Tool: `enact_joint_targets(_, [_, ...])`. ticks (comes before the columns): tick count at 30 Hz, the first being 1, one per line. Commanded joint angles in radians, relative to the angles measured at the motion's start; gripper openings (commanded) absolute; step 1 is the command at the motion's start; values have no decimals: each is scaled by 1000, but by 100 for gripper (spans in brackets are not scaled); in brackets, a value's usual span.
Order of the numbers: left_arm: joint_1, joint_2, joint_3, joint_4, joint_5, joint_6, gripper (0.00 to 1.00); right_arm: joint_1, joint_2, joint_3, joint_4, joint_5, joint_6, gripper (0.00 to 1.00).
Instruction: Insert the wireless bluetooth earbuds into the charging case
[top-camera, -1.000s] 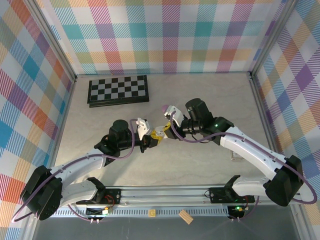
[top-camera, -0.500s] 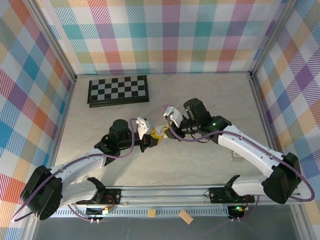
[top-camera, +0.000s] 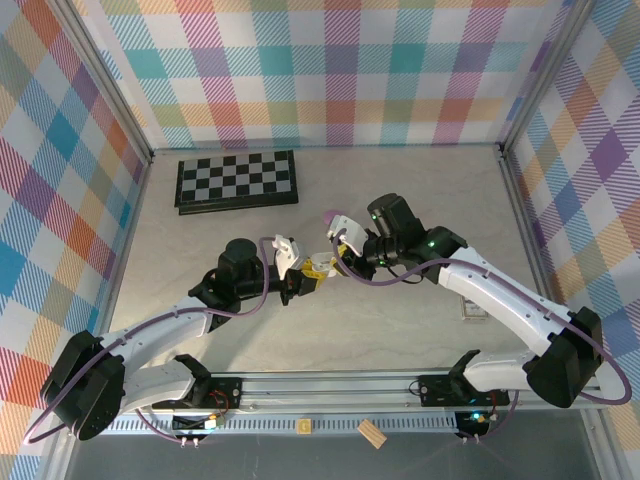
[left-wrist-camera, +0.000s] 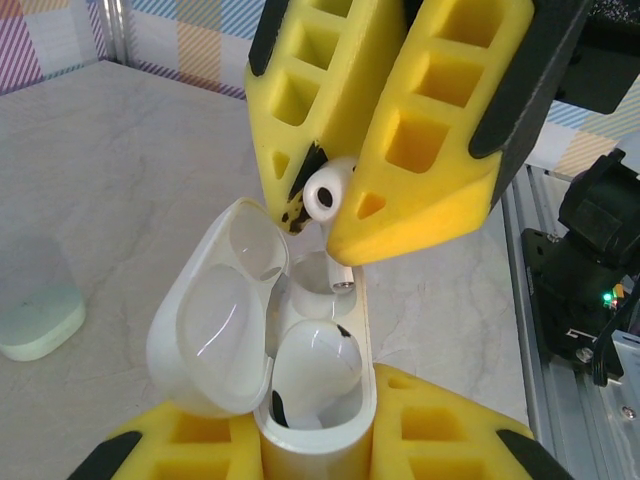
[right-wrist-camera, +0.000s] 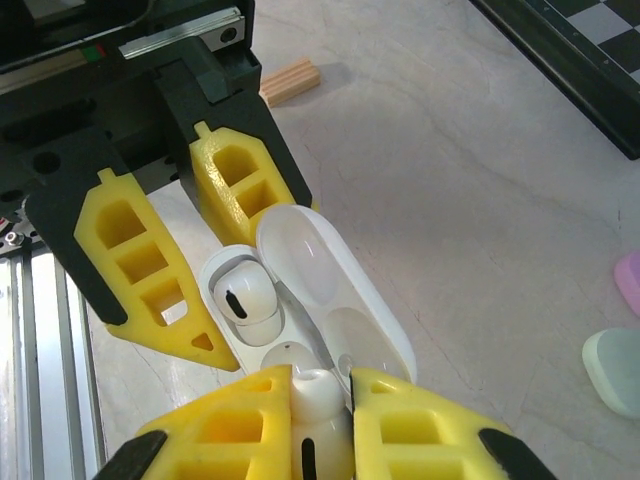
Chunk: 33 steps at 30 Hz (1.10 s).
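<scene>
Two white earbuds (left-wrist-camera: 312, 365), one seated in open case (left-wrist-camera: 215, 320) held by left gripper (left-wrist-camera: 315, 445), other pinched above by right gripper (left-wrist-camera: 320, 228), wooden block (right-wrist-camera: 290, 80) beyond, right wrist view

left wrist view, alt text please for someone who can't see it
An open white case, gripped by the left tool, has one white earbud seated in it. The right tool pinches a second earbud just above the empty slot; a mint case lies on the table at left.

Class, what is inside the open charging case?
One white earbud sits seated; the right gripper holds a second earbud over the other socket. Its bottom is hidden.
</scene>
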<state>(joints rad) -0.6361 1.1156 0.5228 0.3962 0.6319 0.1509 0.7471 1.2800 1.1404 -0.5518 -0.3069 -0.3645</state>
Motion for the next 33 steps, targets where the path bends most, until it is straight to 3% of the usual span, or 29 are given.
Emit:
enact_joint_targets(1, [11,-20,23,43,33,19,11,9,10,43,-55,-7,-53,15])
enact_joint_targets(25, [26,-8,16,63,64,21,10,69,97,168,-216,144,-213,16])
enact_joint_targets(33, [29,-14,14,72,72,17,11,82,124,202,-248,78,-225,23])
